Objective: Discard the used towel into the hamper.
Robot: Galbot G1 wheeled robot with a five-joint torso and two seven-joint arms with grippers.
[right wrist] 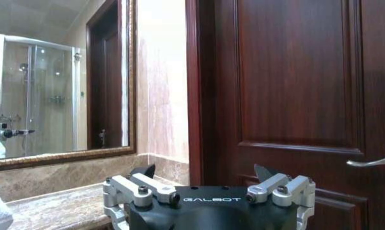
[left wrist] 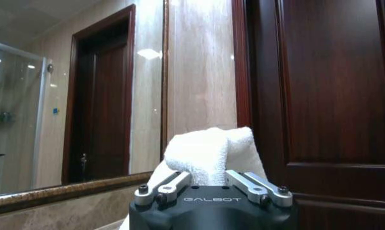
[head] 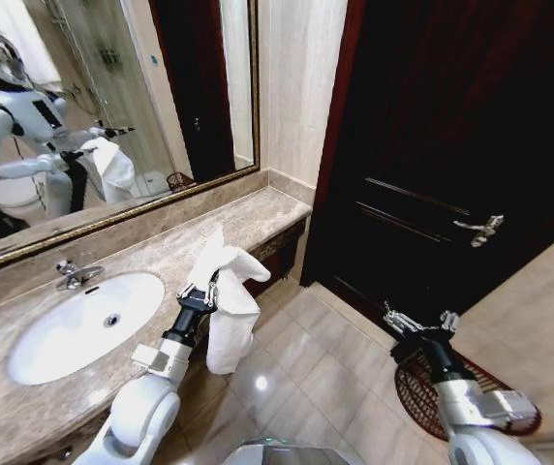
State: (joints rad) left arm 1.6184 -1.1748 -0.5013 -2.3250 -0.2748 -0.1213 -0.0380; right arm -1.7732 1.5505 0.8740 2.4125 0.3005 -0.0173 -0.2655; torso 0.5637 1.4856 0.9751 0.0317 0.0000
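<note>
Two arms: both are sticking out in front of the robot, and one has a job while the other is waiting.
Left gripper (head: 211, 288): it is pinching the towel (head: 227, 308) tight, up in the air just off the edge of the counter (head: 161, 254).
Towel: it is hanging down white and floppy from the fingers, with one end poking up above them. From the left wrist, it is bunching up between the two metal fingers (left wrist: 165, 185).
Right gripper (head: 422, 325): it is holding nothing, and its two dark tips are standing apart, near the dark door (head: 451, 145).
Hamper (head: 413, 387): it is sitting on the floor over on the right, by the door, partly hidden under the right arm.
Step, I think: the robot is carrying the towel over to the hamper.
Doing it well: I think the left arm needs to swing far across, because the towel is well apart from the hamper.
Watch out: the long tail may catch the rim, so the towel should be right above the hole before the fingers let go.
Right arm: it is hanging over the hamper, so it may be getting in the way.
</note>
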